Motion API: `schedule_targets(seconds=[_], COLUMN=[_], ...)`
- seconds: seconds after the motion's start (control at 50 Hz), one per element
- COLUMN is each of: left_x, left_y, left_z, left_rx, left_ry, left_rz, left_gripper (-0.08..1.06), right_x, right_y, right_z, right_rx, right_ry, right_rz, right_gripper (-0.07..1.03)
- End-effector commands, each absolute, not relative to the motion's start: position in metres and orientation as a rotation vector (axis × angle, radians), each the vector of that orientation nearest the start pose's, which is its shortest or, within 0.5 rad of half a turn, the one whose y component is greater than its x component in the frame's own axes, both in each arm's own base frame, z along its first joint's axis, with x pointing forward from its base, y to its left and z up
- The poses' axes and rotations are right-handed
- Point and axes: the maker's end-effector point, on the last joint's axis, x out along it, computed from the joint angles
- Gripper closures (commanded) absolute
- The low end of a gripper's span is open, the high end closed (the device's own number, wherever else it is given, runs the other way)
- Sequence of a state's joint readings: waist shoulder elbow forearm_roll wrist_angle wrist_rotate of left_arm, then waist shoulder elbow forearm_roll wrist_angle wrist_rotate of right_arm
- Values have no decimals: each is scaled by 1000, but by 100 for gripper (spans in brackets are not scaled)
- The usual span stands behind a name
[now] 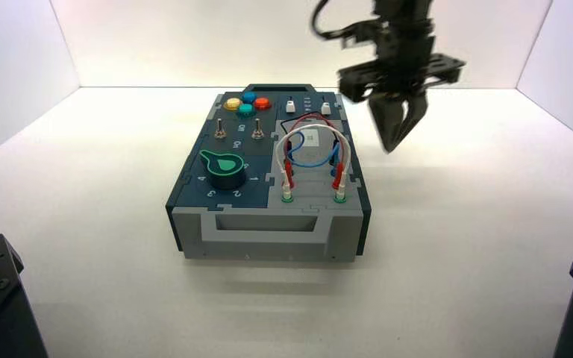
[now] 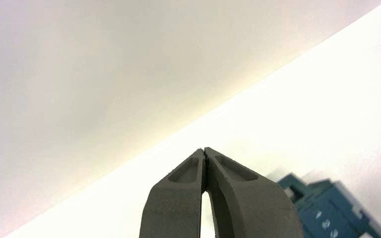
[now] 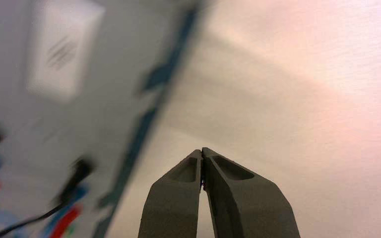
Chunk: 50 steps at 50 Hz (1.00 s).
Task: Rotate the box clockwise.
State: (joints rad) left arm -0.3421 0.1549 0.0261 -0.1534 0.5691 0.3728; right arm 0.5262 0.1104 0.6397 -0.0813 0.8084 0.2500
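- The box (image 1: 268, 175) is being shown resting on the white bench (image 1: 455, 224), near the centre, with a grey handle end (image 1: 268, 231) facing the camera.
- On the box top, a green knob (image 1: 222, 165) is being displayed at the near left, two toggle switches (image 1: 239, 131) behind it, and four coloured buttons (image 1: 246, 104) at the far left corner.
- White, red and blue wires (image 1: 313, 149) are being seen plugged into the grey right half.
- The right gripper (image 1: 394, 138) is being held down at the bench surface just beside the box's far right edge, apart from it; its fingers (image 3: 218, 198) are being pressed together at the tips, pinching nothing.
- The left gripper (image 2: 204, 151) is being seen only in its wrist view, above the bench, with a box corner (image 2: 327, 208) showing beyond it; its fingers (image 2: 178, 198) are likewise being pressed together.
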Motion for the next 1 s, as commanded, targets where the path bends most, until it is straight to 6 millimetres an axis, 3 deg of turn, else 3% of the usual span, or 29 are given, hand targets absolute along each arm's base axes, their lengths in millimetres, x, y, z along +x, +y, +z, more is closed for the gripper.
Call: schedule_targets(seconds=[0.02, 0.14, 0.32, 0.48, 0.54, 0.56, 0.78, 1.0], left_x=[477, 457, 411, 357, 344, 328, 269, 248], left_y=[-179, -166, -147, -126, -119, -112, -92, -86], left_z=[283, 300, 329, 338, 339, 339, 325, 314], left_rx=[317, 310, 295, 282, 274, 262, 185, 158], left_ry=[612, 589, 554, 528, 518, 506, 477, 469], left_rz=[-476, -464, -452, -439, -431, -420, -391, -383], left_gripper=[101, 101, 101, 101, 101, 101, 101, 101], right_x=[301, 315, 329, 317, 311, 301, 274, 263], right_y=[150, 154, 164, 162, 159, 154, 145, 140], right_z=[68, 96, 164, 215, 225, 237, 248, 232], right_rx=[-260, -249, -190, -121, -108, -94, -74, -87], right_ry=[1407, 1301, 1041, 829, 786, 723, 631, 659], right_rz=[225, 245, 310, 358, 367, 380, 410, 412], right_gripper=[98, 98, 98, 98, 98, 98, 98, 98])
